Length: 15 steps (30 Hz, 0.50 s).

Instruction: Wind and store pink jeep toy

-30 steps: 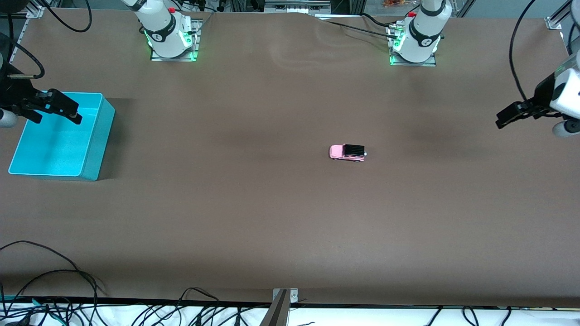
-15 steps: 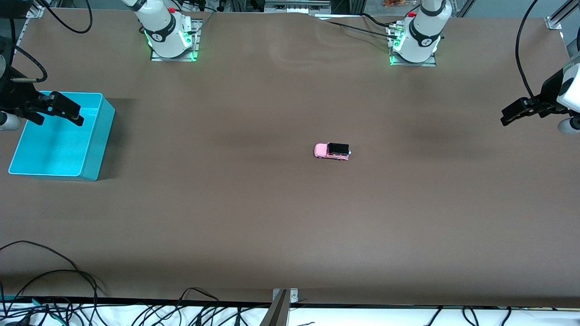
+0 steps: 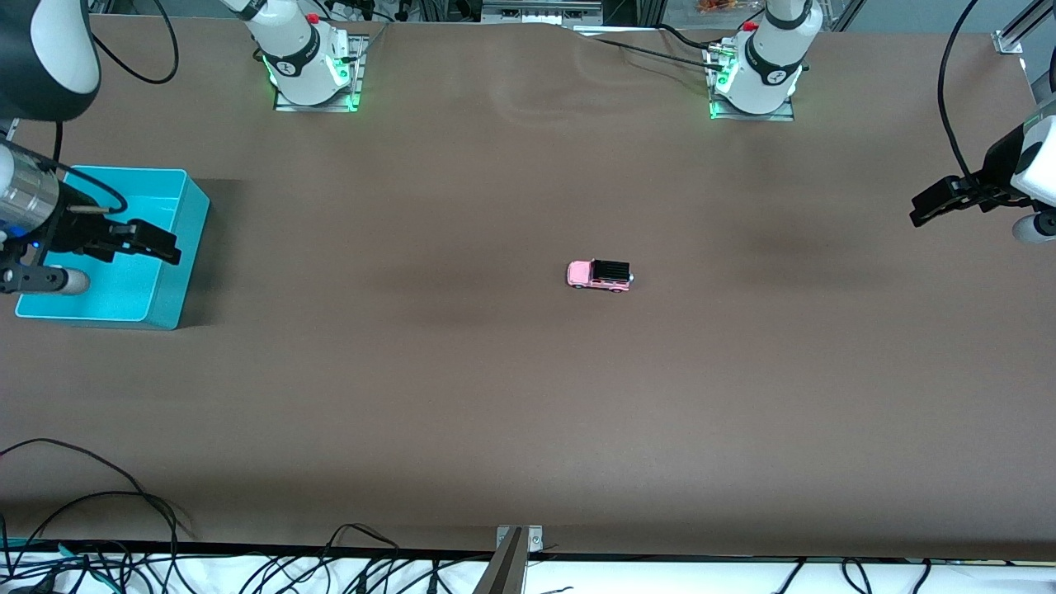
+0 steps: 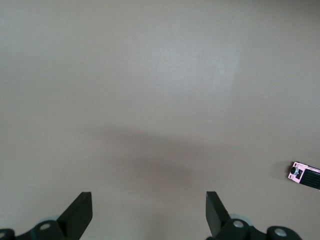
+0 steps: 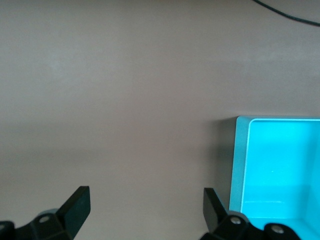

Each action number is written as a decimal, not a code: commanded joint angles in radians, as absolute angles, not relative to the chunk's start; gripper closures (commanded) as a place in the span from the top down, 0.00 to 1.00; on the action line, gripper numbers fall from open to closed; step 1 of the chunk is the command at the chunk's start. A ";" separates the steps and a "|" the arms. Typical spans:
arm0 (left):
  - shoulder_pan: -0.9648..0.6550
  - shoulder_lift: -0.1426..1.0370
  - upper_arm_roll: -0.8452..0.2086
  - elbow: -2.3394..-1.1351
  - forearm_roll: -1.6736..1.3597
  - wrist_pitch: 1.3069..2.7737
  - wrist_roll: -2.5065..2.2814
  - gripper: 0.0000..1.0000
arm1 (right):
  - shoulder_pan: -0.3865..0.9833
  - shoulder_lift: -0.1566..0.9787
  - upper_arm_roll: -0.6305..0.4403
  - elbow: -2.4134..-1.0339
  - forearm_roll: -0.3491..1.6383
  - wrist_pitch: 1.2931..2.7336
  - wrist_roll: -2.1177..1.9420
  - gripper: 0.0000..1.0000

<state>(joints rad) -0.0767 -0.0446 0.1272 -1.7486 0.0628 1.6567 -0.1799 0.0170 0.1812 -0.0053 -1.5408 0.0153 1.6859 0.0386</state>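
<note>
The pink jeep toy, light pink with a black roof, stands on its wheels on the brown table near the middle. It also shows at the edge of the left wrist view. My left gripper is open and empty, in the air over the left arm's end of the table, well away from the jeep; its jaws stand wide apart in the left wrist view. My right gripper is open and empty over the turquoise bin; its jaws stand wide apart in the right wrist view.
The turquoise bin, empty inside, also shows in the right wrist view. The two arm bases stand at the edge farthest from the front camera. Loose cables and a metal bracket lie along the nearest edge.
The jeep has rolled toward the right arm's end of the table and slowed. My right gripper has moved over the bin toward the front camera. My left gripper held still.
</note>
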 commanded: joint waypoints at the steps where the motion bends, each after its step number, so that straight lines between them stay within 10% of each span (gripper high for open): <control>1: -0.077 -0.028 0.132 -1.709 0.038 1.623 -0.150 1.00 | 0.012 0.169 -0.009 -1.493 0.014 1.657 0.047 1.00; 15: -0.069 -0.038 0.130 -1.689 0.044 1.579 -0.143 1.00 | 0.011 0.158 -0.025 -1.491 0.023 1.661 0.061 1.00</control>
